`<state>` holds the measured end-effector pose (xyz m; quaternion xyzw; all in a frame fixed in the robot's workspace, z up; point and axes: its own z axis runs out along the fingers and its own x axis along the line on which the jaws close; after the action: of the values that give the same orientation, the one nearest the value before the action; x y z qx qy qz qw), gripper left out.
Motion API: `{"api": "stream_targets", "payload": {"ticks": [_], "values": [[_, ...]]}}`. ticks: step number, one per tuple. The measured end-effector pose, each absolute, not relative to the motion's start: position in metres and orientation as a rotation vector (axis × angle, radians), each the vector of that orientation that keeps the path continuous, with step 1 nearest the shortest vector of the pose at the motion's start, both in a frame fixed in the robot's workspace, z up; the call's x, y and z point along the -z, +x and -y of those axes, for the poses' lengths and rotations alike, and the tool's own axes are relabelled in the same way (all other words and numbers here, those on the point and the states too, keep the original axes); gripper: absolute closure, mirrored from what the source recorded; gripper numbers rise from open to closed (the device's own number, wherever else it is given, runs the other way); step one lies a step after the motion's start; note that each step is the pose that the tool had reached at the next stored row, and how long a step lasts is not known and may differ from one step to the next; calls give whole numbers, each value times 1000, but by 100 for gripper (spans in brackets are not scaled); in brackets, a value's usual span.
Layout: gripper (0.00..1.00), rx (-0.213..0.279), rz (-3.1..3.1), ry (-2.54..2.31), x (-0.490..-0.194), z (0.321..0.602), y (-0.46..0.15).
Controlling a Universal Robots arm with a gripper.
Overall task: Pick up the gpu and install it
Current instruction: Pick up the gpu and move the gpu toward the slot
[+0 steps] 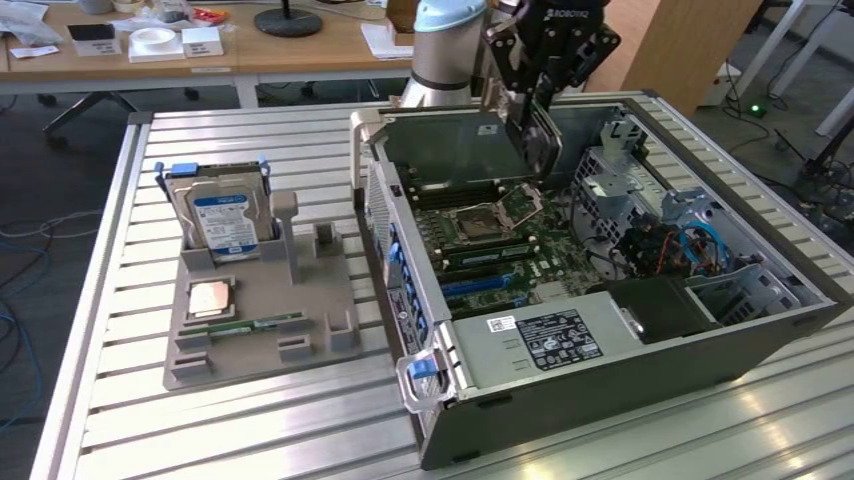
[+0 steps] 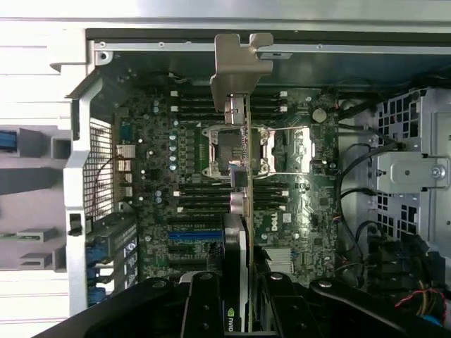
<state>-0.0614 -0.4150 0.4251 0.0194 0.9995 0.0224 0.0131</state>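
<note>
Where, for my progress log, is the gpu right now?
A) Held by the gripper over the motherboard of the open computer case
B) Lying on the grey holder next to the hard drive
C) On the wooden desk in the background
A: the gripper is clamped on the gpu, which hangs on edge over the motherboard inside the open computer case.

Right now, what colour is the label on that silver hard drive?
Blue and white label; exterior view shows it best.
</note>
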Motion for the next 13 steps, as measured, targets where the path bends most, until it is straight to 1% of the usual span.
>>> {"api": "stream_targets", "payload": {"ticks": [13], "values": [[73,-70,-3114,60,-425,413,-22]]}}
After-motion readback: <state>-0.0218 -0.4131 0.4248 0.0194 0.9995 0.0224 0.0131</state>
